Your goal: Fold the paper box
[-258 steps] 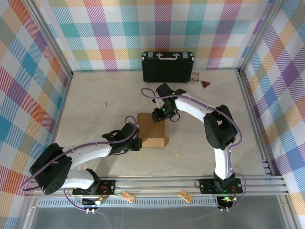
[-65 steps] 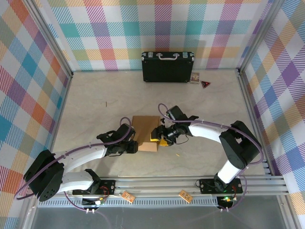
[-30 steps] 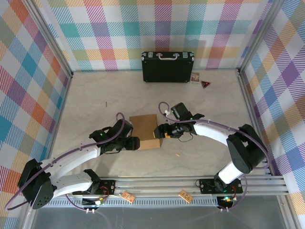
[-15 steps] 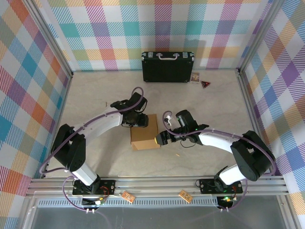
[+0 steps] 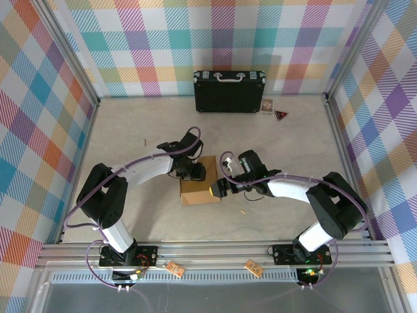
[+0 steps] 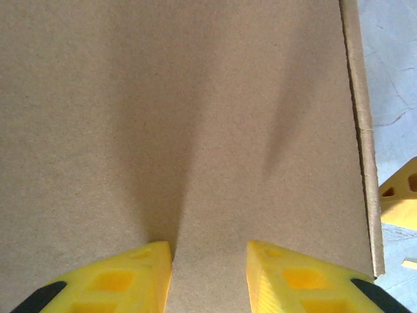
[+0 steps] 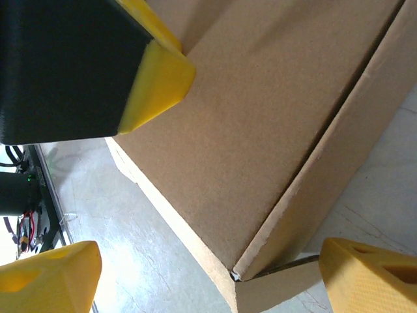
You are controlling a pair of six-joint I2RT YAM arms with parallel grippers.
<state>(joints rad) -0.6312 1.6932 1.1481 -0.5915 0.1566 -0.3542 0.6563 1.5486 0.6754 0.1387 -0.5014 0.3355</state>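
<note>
Left gripper (image 6: 208,253) presses its fingertips on the top panel of the paper box (image 5: 197,190), jaws narrowly parted with nothing between them. The box sits mid-table, lid panel folded over, between the two arms. Right gripper (image 7: 208,270) stands wide open astride the box's right-hand corner, fingers clear on both sides, so it is judged nearer the side flap. Black case (image 5: 229,91) lies well apart; no obstruction noted.
</note>
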